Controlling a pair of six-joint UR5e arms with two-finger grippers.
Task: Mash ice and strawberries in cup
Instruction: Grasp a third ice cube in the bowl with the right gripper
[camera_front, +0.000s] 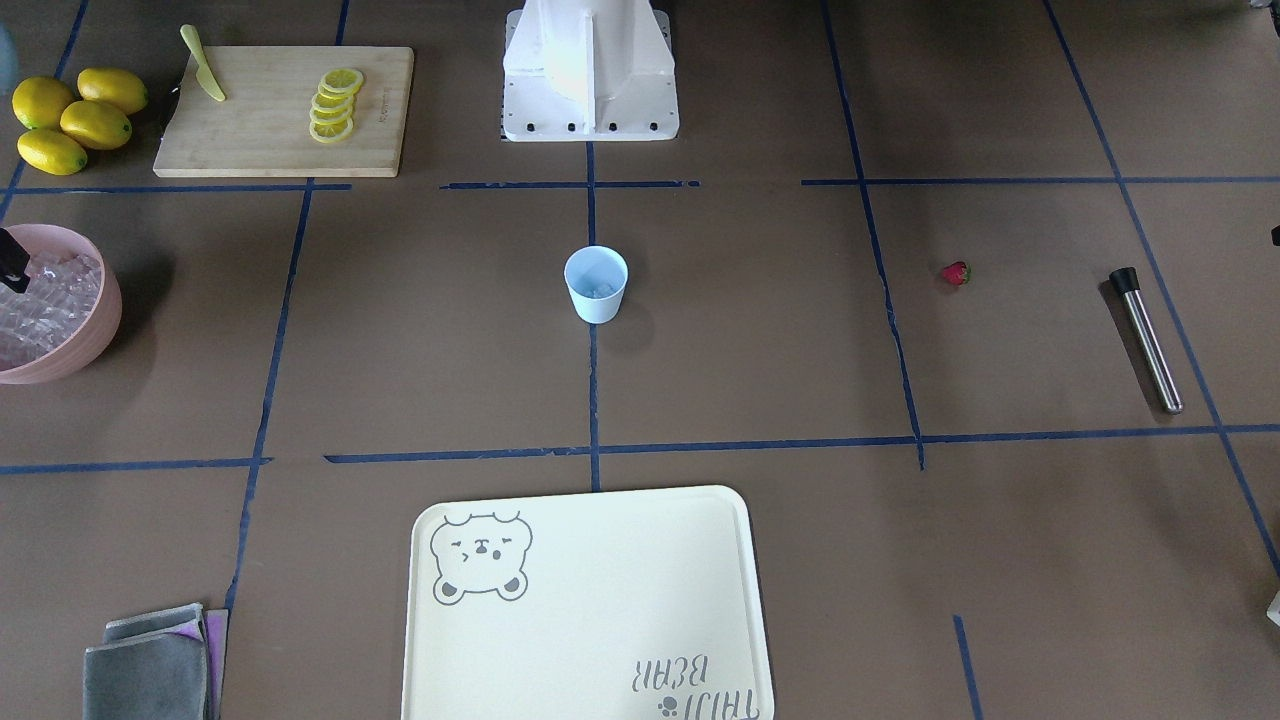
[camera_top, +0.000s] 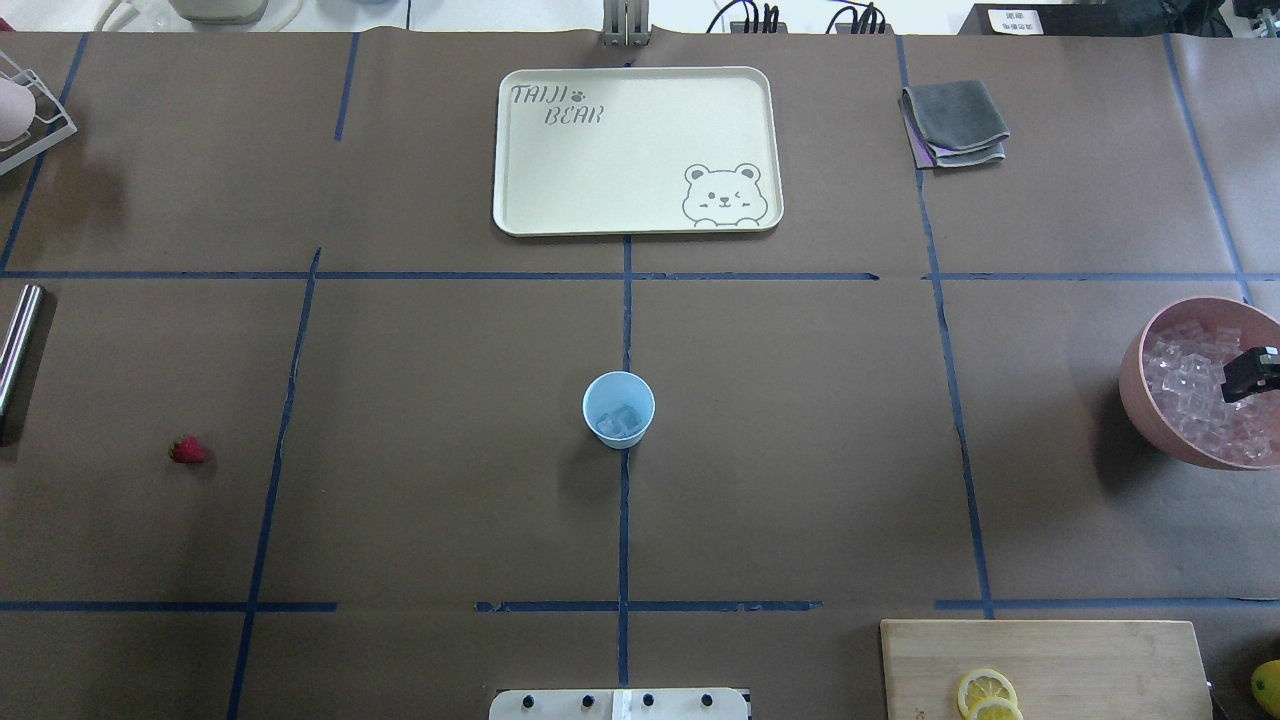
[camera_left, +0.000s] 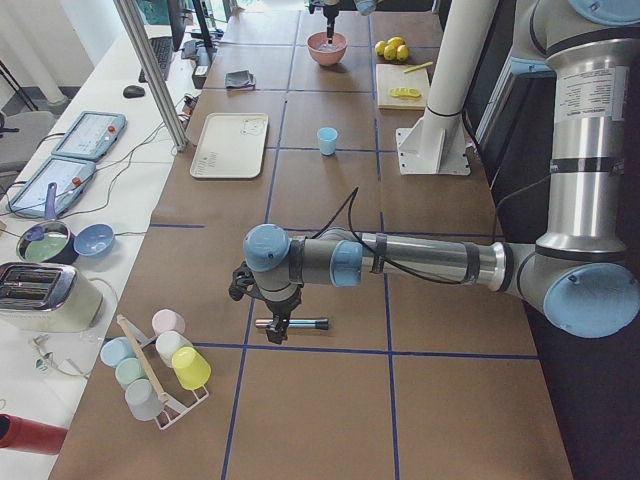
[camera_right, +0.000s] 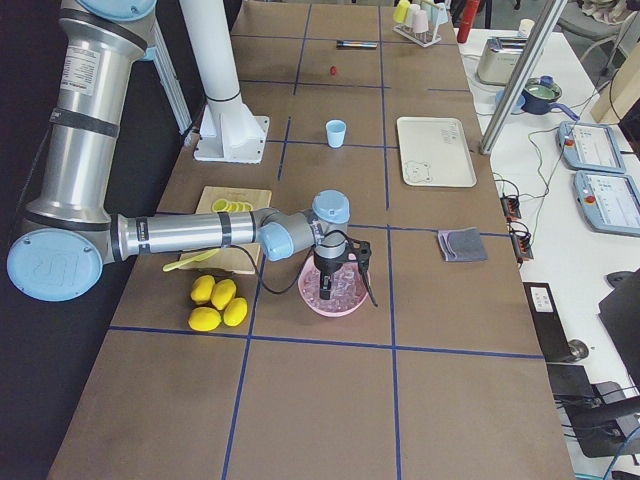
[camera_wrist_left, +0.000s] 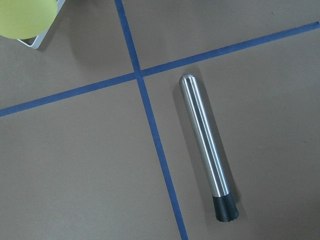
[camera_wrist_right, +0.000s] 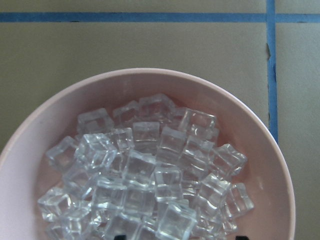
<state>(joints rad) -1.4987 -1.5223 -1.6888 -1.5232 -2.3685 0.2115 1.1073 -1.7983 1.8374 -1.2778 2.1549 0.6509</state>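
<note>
The pale blue cup (camera_front: 596, 285) stands at the table's middle, also in the overhead view (camera_top: 619, 409), with a few ice cubes (camera_top: 620, 422) inside. A red strawberry (camera_front: 955, 273) lies alone on the table (camera_top: 187, 450). A pink bowl (camera_top: 1135, 385) holds several ice cubes (camera_wrist_right: 150, 170). My right gripper (camera_top: 1252, 372) hangs just above that ice, open and empty, its fingertips (camera_wrist_right: 119, 236) at the wrist view's bottom edge. My left gripper (camera_left: 272, 322) hovers over a steel muddler (camera_wrist_left: 207, 145); I cannot tell whether it is open or shut.
A cutting board (camera_front: 250, 130) carries lemon slices (camera_front: 333, 105) and a yellow knife (camera_front: 203, 77), with whole lemons (camera_front: 70, 120) beside it. A cream bear tray (camera_front: 585, 600) and folded grey cloths (camera_front: 150, 665) lie on the operators' side. A cup rack (camera_left: 155, 365) stands near the muddler.
</note>
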